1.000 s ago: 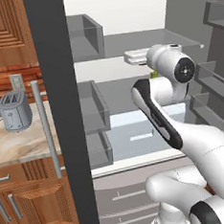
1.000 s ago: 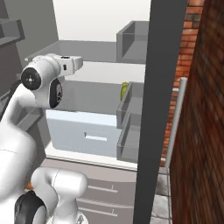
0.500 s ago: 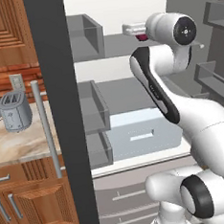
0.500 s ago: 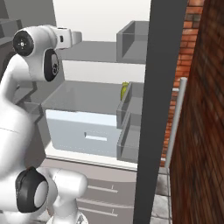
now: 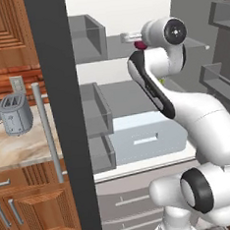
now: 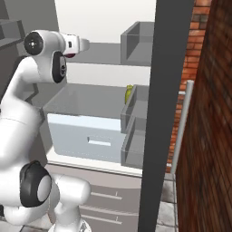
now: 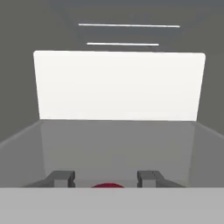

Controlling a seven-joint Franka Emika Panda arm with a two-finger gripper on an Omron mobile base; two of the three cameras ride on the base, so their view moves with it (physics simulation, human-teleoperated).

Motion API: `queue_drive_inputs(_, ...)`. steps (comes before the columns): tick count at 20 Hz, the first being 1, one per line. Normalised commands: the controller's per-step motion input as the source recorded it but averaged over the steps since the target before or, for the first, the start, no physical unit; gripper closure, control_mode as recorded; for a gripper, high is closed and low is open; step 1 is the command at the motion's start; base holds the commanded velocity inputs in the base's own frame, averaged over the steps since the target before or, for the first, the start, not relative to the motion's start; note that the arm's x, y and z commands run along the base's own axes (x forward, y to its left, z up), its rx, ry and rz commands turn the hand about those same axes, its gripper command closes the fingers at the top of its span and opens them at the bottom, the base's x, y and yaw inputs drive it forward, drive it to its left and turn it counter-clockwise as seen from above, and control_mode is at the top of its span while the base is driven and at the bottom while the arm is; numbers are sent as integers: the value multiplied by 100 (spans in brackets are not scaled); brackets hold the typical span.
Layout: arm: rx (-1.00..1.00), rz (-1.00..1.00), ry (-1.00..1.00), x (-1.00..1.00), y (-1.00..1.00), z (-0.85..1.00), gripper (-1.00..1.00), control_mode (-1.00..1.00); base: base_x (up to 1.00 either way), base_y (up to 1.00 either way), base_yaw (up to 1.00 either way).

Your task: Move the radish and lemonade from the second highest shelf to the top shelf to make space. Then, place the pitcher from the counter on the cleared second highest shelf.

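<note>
The radish [image 7: 108, 185] shows as a dark red sliver between my two fingertips, low over the grey top shelf [image 7: 118, 146]. My gripper [image 7: 106, 177] is shut on it. From the base, the gripper [image 5: 134, 38] is raised to the top shelf [image 5: 113, 47] with the radish [image 5: 140, 45] just under the hand. In the right base view, the gripper [image 6: 78, 48] and the radish [image 6: 70, 55] are also at that shelf [image 6: 102, 53]. The lemonade [image 6: 129, 93] stands one level lower at the right. The pitcher is out of view.
The dark fridge door edge [image 5: 60, 117] stands left of the opening, with door bins [image 5: 88, 38] beside the shelves. A pale drawer [image 5: 144, 139] sits below. The counter [image 5: 21, 145] at left holds a toaster [image 5: 15, 113]. A brick wall [image 6: 208, 113] closes the right.
My arm has risen a little higher, to just above the top shelf, and the radish has come up with the hand.
</note>
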Motion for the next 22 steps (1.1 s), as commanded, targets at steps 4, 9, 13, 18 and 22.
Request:
queue_drive_inputs(4,0,0,0,57,0,-76,100,-100,0,0,0)
queue_drive_inputs(9,0,-1,0,58,0,-12,100,-100,0,0,0)
queue_drive_inputs(13,1,-3,3,52,0,17,100,-100,0,0,0)
queue_drive_inputs(18,0,-4,10,49,0,33,100,-100,0,0,0)
queue_drive_inputs(22,0,-3,12,56,0,12,100,-100,0,0,0)
